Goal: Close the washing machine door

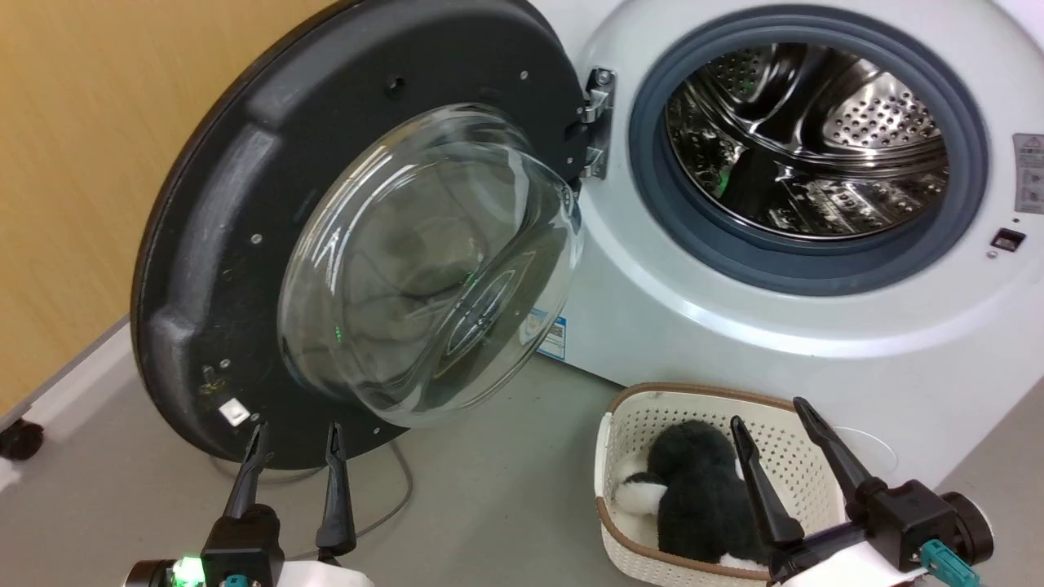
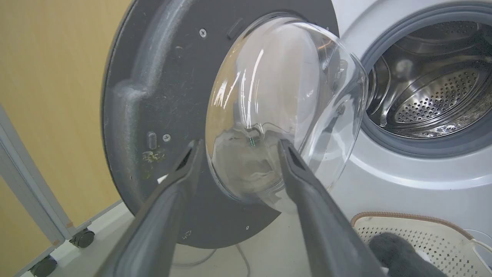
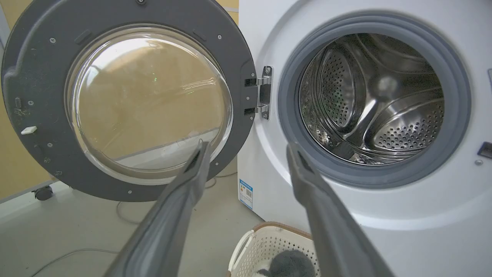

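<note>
Left of the washing machine (image 1: 734, 342), washing machine door (image 1: 228, 244) swung open; left end effector (image 1: 296, 432), right end effector (image 1: 768, 412) spread.

Washing machine door (image 1: 212, 244) standing open at frame left, hinged to washing machine (image 1: 693, 326) at upper right, basket (image 1: 644, 424) on floor (image 1: 489, 505) before it, soft toy (image 1: 693, 497) inside basket
</note>
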Controlling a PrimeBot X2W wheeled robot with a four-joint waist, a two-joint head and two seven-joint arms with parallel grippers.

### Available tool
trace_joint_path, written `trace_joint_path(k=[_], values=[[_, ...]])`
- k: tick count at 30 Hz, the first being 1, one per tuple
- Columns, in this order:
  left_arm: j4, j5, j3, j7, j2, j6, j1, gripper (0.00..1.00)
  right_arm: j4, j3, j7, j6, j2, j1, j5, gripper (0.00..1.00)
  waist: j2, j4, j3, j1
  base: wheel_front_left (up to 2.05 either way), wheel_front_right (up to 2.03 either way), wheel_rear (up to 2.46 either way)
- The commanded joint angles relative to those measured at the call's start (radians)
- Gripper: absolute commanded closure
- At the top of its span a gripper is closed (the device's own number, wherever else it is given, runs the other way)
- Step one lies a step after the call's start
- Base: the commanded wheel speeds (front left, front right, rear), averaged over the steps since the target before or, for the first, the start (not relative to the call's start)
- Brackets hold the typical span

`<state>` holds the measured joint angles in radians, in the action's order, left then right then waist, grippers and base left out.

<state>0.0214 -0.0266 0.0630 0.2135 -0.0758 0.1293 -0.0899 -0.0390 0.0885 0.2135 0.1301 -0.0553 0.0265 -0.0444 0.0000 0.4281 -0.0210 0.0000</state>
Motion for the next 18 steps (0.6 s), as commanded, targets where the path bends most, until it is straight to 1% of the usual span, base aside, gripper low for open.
trace_joint_path(k=[1,18], values=[[0.004,-0.004,0.002,0.009,-0.005,0.006,-0.017,0.0,-0.004,0.003,0.009,0.001,0.004,-0.012,-0.011,0.0,0.0,0.006,0.0,0.0,0.0,0.0,0.0],[0.003,-0.013,0.003,0.045,-0.012,0.029,-0.031,0.0,-0.012,0.025,0.045,0.001,0.005,-0.013,-0.019,0.0,0.0,0.075,-0.004,0.0,0.0,0.0,0.0]])
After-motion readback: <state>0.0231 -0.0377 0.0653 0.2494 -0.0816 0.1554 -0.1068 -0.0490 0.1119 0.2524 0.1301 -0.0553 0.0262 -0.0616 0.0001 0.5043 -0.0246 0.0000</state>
